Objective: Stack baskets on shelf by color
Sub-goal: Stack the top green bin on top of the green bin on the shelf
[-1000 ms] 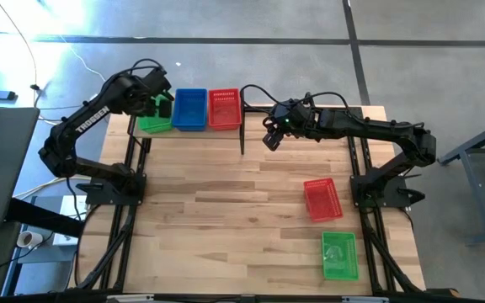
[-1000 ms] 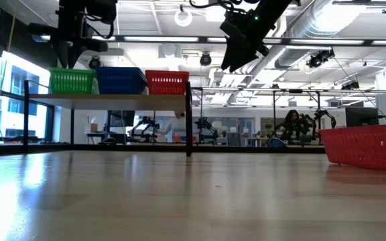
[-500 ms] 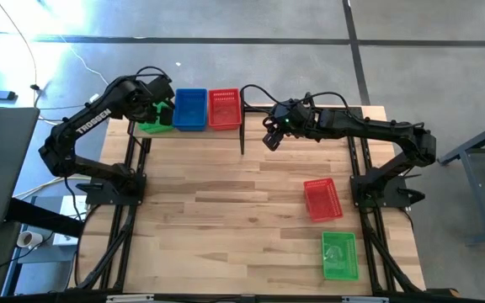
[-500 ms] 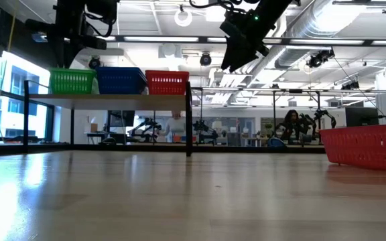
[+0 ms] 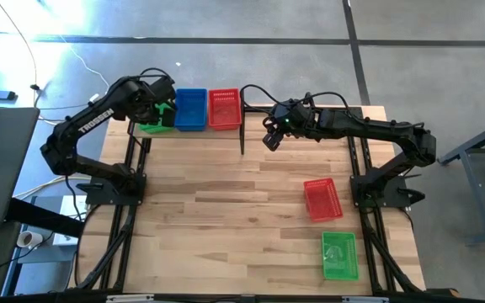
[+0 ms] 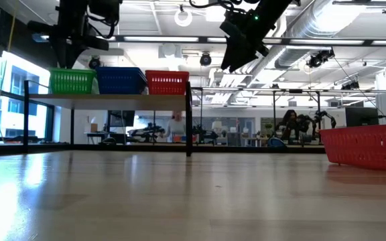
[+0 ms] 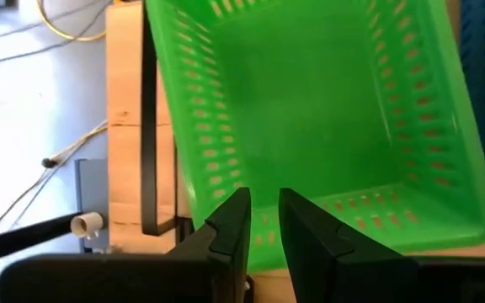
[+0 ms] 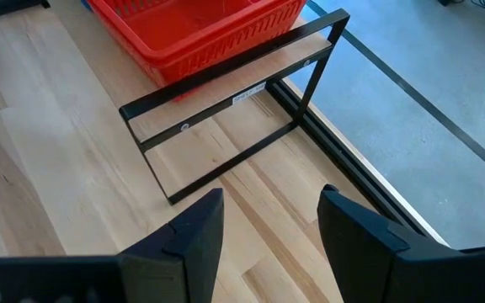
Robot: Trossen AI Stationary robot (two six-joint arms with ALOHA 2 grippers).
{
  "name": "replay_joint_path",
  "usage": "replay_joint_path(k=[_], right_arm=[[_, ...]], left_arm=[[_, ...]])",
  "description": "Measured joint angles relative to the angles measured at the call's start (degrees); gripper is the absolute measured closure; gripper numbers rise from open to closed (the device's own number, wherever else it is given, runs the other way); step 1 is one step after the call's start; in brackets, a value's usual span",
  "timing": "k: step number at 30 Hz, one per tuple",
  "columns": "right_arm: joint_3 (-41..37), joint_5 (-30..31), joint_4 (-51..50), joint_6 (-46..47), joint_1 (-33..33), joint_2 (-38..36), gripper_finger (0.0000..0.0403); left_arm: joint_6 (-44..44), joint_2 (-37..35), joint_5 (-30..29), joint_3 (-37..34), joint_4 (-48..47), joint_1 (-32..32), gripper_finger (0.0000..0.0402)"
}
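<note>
The shelf (image 5: 200,133) stands at the table's far left and carries a green basket (image 7: 310,101), a blue basket (image 5: 191,108) and a red basket (image 5: 224,107) side by side. My left gripper (image 7: 263,206) hangs just above the green basket, by its near wall, pointing steeply down. Its fingers are open by a narrow gap with nothing between them. My right gripper (image 5: 269,141) hovers open above the table, to the right of the shelf's right end (image 8: 226,101). A second red basket (image 5: 322,199) and a second green basket (image 5: 339,255) rest on the table at the right.
The shelf's black frame legs (image 6: 189,120) stand on the plank table top. There is bare wood (image 5: 217,210) across the table's middle and near left. Beyond the table lie the floor and cables (image 7: 57,50).
My left gripper has turned a little above the green basket on the shelf. The basket has stayed where it was.
</note>
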Motion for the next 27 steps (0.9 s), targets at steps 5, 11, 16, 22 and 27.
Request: replay_joint_path(k=[5, 11, 16, 22, 27], right_arm=[[0.0, 0.0, -0.01, -0.02, 0.01, 0.0, 0.0226], [0.0, -0.14, -0.02, -0.04, 0.01, 0.0, 0.0226], [0.0, -0.15, -0.4, -0.04, 0.02, 0.0, 0.0226], [0.0, -0.15, -0.72, -0.04, 0.02, 0.0, 0.0226], [0.0, -0.17, -0.74, -0.04, 0.02, 0.0, 0.0226]], left_arm=[[1.27, 1.52, 1.6, 0.0, -0.02, 0.21, 0.0344], [1.31, 2.67, 1.45, 0.0, -0.02, 0.23, 0.0344], [2.45, 3.5, 1.82, 0.0, -0.03, 1.07, 0.0344], [3.69, 3.48, 3.2, 0.0, -0.04, 3.1, 0.0344], [5.04, 3.48, 4.59, 0.0, -0.04, 4.15, 0.0357]])
